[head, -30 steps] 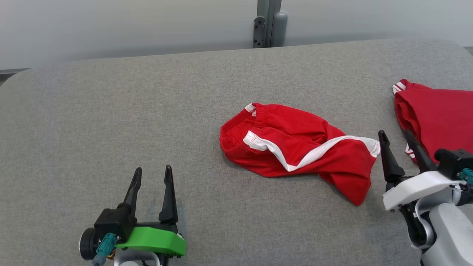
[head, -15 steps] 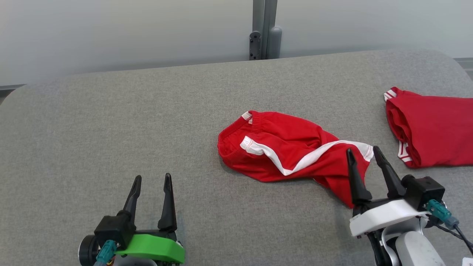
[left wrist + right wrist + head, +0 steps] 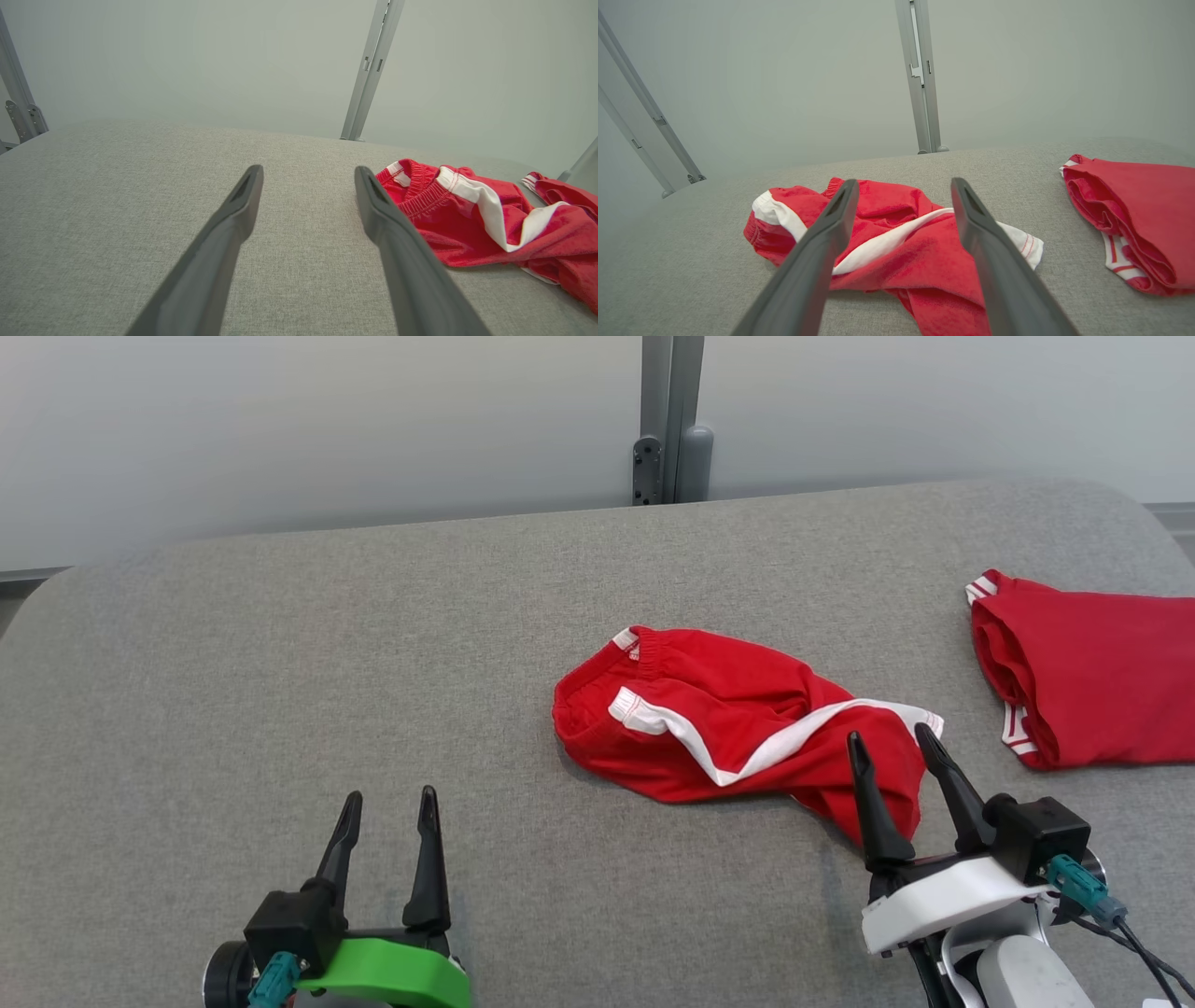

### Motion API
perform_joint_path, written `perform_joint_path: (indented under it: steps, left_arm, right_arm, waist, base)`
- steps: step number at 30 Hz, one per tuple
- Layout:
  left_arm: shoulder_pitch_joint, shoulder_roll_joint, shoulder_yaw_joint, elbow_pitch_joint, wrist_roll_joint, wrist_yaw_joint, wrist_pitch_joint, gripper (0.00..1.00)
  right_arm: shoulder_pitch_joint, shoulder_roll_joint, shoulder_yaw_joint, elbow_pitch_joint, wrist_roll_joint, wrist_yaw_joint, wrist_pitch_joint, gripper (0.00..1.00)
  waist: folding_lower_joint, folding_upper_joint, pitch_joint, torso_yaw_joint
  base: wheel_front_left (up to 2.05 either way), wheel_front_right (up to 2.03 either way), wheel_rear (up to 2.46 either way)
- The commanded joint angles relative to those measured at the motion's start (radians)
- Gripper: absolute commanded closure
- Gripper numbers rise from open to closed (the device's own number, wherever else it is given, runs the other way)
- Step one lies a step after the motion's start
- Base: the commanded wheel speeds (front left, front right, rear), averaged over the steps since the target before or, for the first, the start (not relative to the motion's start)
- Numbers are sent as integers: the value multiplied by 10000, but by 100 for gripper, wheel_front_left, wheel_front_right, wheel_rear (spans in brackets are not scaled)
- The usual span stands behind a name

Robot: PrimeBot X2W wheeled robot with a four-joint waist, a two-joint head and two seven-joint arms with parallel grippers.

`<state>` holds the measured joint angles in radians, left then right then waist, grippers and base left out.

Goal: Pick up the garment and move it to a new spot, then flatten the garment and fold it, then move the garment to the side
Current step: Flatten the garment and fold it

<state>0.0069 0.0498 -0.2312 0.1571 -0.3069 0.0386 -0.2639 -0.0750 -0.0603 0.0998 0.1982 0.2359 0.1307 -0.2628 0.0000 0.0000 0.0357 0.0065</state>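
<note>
A crumpled red garment (image 3: 738,728) with white stripes lies on the grey table (image 3: 373,644), right of centre; it also shows as the garment (image 3: 896,233) in the right wrist view and the garment (image 3: 472,219) in the left wrist view. My right gripper (image 3: 892,742) stands open just above the garment's near right end, fingers pointing away from me, nothing between them. At the lower left my left gripper (image 3: 390,798) is open over bare cloth, well left of the garment.
A second red garment (image 3: 1092,672), folded, lies at the table's right edge. A grey metal post (image 3: 667,420) stands behind the table against a pale wall. Bare grey surface stretches across the left half and the far side.
The head camera tilted, so the scene slid down the picture. My right gripper moved left from beside the folded garment to the crumpled garment's near right end. The left gripper stayed put.
</note>
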Motion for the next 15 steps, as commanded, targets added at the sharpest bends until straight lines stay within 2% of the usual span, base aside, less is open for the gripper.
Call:
perform_joint_path:
  steps: [1, 15]
  left_arm:
    - [127, 17, 7, 21, 53, 32, -3, 0]
    - [174, 17, -164, 171, 126, -55, -2, 0]
  right_arm:
    - [91, 12, 10, -3, -92, 0, -25, 0]
    - [144, 51, 200, 135, -176, 0, -25, 0]
  waist:
    - [0, 0, -16, -6]
    - [0, 0, -182, 9]
  base:
    - [0, 0, 0]
    - [0, 0, 0]
